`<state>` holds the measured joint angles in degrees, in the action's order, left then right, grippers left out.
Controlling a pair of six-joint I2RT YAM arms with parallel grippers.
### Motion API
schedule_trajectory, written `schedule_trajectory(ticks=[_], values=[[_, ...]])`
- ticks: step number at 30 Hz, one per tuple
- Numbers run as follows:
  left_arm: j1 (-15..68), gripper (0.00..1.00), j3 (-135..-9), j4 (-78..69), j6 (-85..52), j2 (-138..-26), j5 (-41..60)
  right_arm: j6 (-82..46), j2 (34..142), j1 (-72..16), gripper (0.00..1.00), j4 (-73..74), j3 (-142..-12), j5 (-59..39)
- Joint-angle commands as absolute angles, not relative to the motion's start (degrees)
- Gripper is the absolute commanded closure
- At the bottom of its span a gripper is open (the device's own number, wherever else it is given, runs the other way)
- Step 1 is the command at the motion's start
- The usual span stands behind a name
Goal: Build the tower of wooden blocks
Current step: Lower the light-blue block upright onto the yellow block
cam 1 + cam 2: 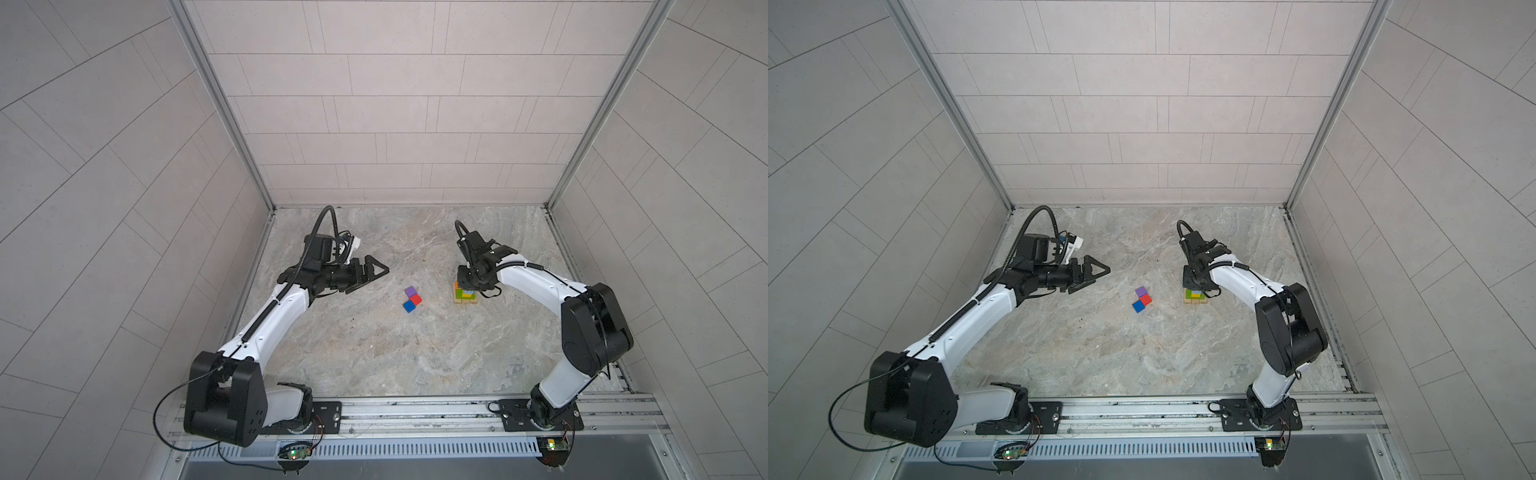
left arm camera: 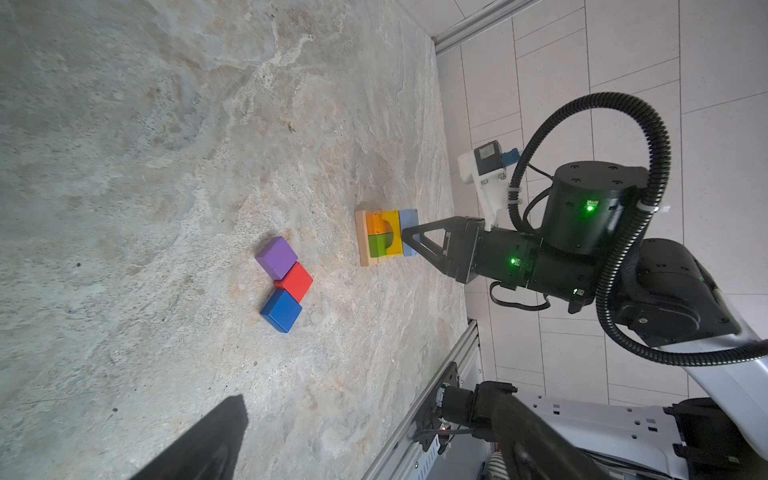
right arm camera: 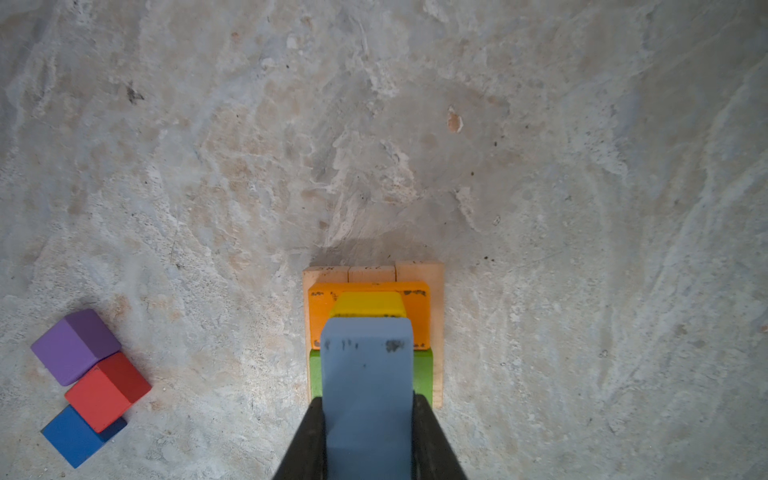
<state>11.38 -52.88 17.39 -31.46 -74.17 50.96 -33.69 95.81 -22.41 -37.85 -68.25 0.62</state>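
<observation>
The tower [image 1: 464, 296] [image 1: 1195, 296] stands right of centre: three tan oblongs [image 3: 372, 272] as base, an orange oblong [image 3: 320, 311] and a green one [image 3: 424, 374] on them, and a yellow one [image 3: 368, 303] above. My right gripper [image 3: 369, 403] [image 2: 409, 241] points straight down, shut on the light-blue oblong [image 3: 368, 365] [image 2: 409, 226], which sits at the yellow block's top. Left of the tower the purple [image 1: 411, 291], red [image 1: 415, 299] and blue [image 1: 409, 306] cubes touch in a row on the table. My left gripper [image 1: 382, 270] [image 1: 1102, 270] hovers open and empty, left of the cubes.
The marble tabletop [image 1: 374, 353] is closed in by tiled walls at the back and both sides. An aluminium rail [image 1: 415, 411] with both arm bases runs along the front edge. The right arm's cable loop [image 2: 648, 137] rises above its wrist.
</observation>
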Motion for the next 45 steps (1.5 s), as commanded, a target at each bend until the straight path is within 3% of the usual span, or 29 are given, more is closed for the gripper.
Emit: schedule_trajectory(ticks=[1, 45], values=[[11.56, 0.0, -52.48, 17.32, -30.59, -74.15, 50.71, -34.5, 96.07, -22.06, 0.84, -38.75, -69.44, 1.41], [11.52, 0.0, -52.51, 17.44, -30.54, -74.23, 50.52, -33.86, 96.78, -21.97, 0.83, -39.94, -70.71, 1.56]])
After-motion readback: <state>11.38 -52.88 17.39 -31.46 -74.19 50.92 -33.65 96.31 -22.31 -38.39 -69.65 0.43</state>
